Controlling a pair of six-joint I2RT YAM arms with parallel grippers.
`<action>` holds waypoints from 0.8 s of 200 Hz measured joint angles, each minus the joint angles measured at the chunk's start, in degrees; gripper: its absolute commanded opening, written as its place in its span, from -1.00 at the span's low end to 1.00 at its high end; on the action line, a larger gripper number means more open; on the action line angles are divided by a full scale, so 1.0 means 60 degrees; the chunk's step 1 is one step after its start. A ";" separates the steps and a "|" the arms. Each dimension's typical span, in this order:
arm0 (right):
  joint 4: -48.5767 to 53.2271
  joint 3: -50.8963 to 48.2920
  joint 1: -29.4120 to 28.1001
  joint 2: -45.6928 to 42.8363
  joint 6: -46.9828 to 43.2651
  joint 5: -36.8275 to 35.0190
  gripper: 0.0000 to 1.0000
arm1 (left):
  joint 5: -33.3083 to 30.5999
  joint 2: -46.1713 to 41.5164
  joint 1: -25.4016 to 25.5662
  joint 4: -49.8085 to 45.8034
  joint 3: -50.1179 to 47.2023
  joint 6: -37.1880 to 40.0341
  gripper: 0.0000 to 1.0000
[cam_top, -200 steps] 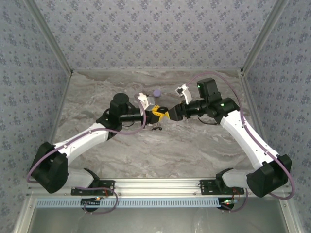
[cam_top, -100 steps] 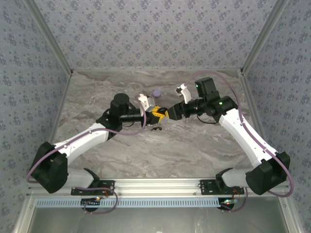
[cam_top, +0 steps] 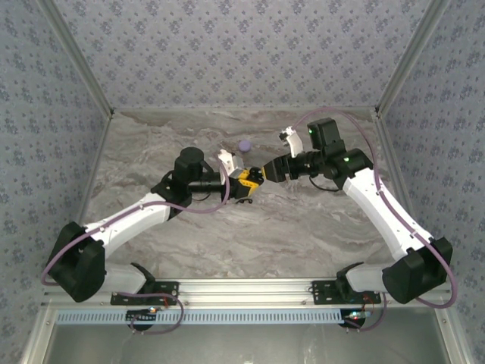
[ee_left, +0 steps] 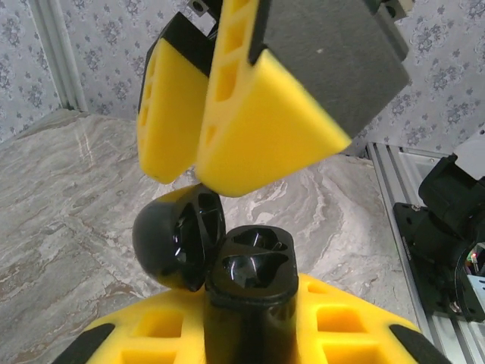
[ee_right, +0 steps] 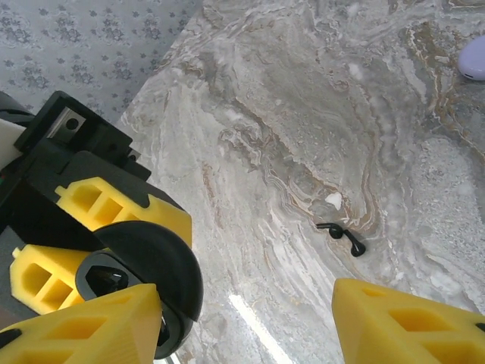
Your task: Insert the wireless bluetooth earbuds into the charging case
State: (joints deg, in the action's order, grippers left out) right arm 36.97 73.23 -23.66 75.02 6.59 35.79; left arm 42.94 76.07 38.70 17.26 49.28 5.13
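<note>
I'm gripping the open charging case (ee_left: 250,303) in the left claw (ee_left: 250,337); the right claw (ee_right: 246,296) is hanging half-open, empty. 2 tiny black earbuds are lying on the table (ee_right: 303,114) ahead of it, nearer that arm.

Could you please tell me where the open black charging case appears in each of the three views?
Top external: the charging case is at the table's centre, where the two arms meet.
Left wrist: bottom centre, with its lid swung open to the left.
Right wrist: lower left corner.
Shared landmark: the left gripper's yellow fingers, clamped on it.
</note>
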 measured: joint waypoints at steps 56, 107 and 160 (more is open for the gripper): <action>-0.0091 -0.0025 0.0229 -0.0066 0.0270 -0.0809 0.28 | -0.0455 0.0000 0.0011 0.0022 -0.0004 -0.0113 -0.46; -0.0197 -0.0423 0.0656 -0.0532 0.0554 -0.1395 0.28 | -0.0856 -0.0055 0.0007 0.0310 -0.0313 -0.0521 -0.50; -0.0331 -0.1264 0.0656 -0.0557 0.0590 -0.1326 0.27 | -0.0882 -0.0135 0.0007 0.0860 -0.0736 -0.0951 -0.55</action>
State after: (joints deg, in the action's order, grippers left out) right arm 34.98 65.65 -19.73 71.68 10.13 27.83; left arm 37.65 75.26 38.74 22.41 44.86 -0.58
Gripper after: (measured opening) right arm 0.639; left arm 0.233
